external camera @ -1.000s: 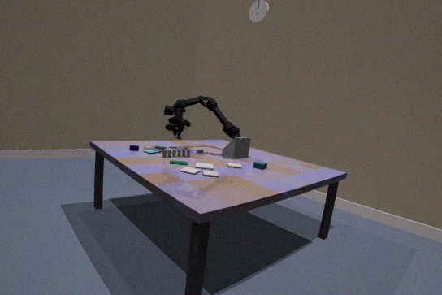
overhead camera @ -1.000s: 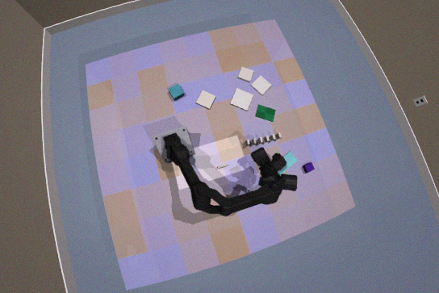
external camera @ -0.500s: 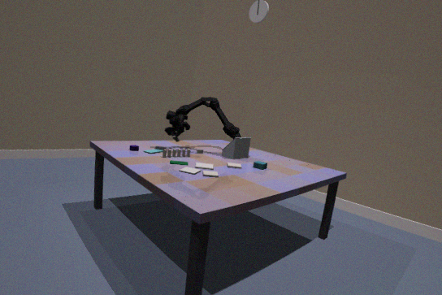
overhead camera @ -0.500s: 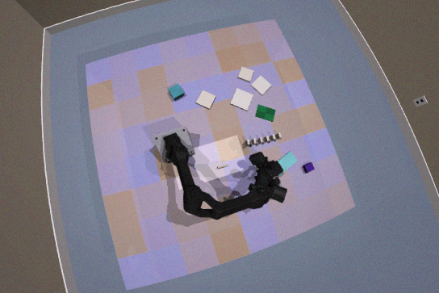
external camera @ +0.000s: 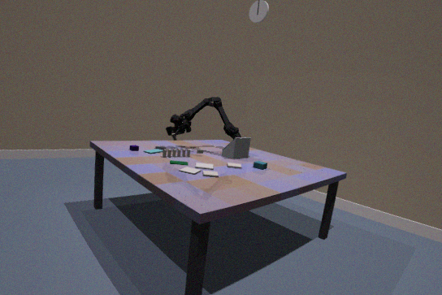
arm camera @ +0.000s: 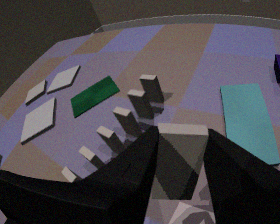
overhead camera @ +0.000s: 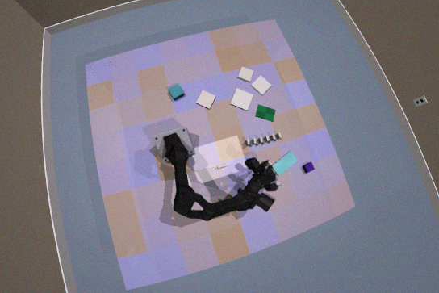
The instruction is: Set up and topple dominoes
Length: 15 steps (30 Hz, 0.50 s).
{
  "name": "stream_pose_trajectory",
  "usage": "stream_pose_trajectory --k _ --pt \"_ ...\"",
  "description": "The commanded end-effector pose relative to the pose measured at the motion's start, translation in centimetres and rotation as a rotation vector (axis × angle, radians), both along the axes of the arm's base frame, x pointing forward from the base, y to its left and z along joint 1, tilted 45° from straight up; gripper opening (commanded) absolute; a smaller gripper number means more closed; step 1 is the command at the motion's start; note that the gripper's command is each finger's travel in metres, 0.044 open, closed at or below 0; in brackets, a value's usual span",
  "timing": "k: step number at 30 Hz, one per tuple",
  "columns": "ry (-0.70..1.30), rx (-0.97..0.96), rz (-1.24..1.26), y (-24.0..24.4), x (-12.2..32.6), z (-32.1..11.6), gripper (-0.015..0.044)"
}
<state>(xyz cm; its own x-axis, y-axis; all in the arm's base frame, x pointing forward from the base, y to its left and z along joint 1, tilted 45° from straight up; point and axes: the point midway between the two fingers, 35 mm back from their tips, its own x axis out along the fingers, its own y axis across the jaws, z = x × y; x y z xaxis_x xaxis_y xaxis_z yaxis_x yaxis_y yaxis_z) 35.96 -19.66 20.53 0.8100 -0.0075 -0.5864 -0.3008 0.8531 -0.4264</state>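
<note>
Pale, off-white dominoes (overhead camera: pixel 266 139) (external camera: pixel 174 153) (arm camera: pixel 126 121), slim upright blocks, form a standing row in the top view, inward from the right edge of the counter (overhead camera: pixel 141 269) (external camera: pixel 280 202) (arm camera: pixel 192 42). My black parallel-jaw tool (overhead camera: pixel 269 174) (external camera: pixel 175 137) (arm camera: pixel 180 135) is between that row and the bottom right corner, near a flat turquoise slab (overhead camera: pixel 285 163) (external camera: pixel 153 151) (arm camera: pixel 248 122). I can't tell from this view what my fingers hold.

From the exterior, I am raised above the counter, toward its far left corner, and the six dominoes stand upright in the row. My load is too small to make out.

At the wrist, my fingers are clamped on a pale, blocky domino (arm camera: pixel 182 162), its light end face showing between the tips. The row runs away on the left side, apart from it. I judge the piece light and stiff, unlikely to be crushed but easily tipped once down. A centred hold on its opposite faces, high enough for its foot to land first, should suit it. It needs levelling, then a release with both fingers parting evenly; a dragging pad could topple it into its neighbour.
</note>
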Motion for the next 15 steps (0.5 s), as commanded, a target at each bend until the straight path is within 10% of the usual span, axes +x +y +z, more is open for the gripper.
stream_pose_trajectory --k 1,15 --pt "-0.079 -0.021 0.059 0.2 -0.7 0.5 0.0107" --pt "-0.356 -0.134 0.250 0.8 -3.7 2.2 0.0107"
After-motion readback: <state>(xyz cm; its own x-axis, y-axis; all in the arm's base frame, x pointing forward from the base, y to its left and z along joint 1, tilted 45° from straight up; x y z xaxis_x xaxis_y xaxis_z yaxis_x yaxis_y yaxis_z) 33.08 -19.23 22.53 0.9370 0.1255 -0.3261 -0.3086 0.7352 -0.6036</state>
